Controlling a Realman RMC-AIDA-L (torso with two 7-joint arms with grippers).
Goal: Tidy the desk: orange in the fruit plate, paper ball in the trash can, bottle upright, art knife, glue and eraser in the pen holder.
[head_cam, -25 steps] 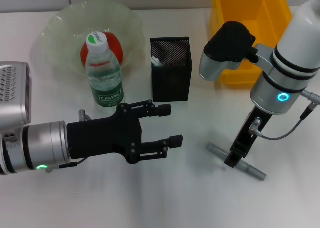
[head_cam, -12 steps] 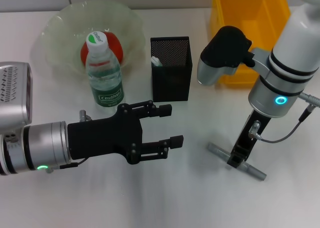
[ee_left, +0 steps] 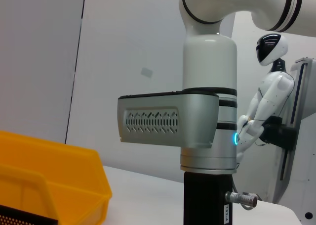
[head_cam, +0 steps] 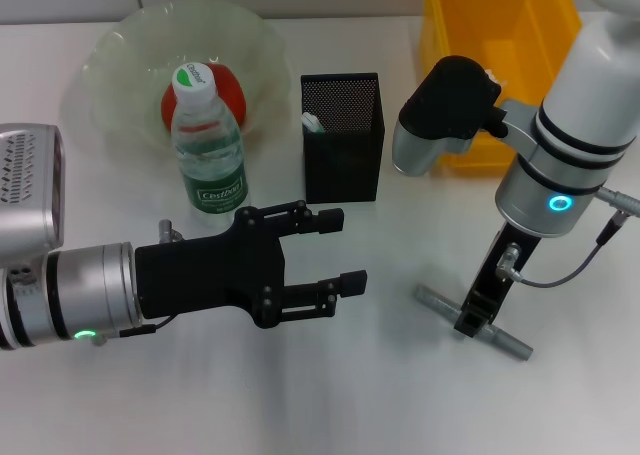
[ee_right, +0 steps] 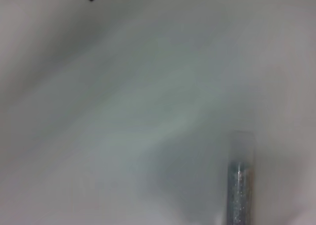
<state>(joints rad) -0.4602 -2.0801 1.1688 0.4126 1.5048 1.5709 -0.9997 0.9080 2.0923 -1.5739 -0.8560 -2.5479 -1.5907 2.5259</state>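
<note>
White desk (head_cam: 330, 395): right gripper (head_cam: 472, 320) jaws around thin grey silvery glue (head_cam: 505, 338), closure unclear

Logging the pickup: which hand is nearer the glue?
Right. The right hand is down on the glue; the left hand hovers open well to its left, near the bottle.

Bottle (head_cam: 208, 155), head view: green label carries white brand lettering, too small to read for sure, looks like it starts with "C". Cap top is white with a green logo and green print, unreadable. Left wrist view: tiny markings on the black column under the right arm's grey housing, not legible. No readable numbers or signs elsewhere.
</note>
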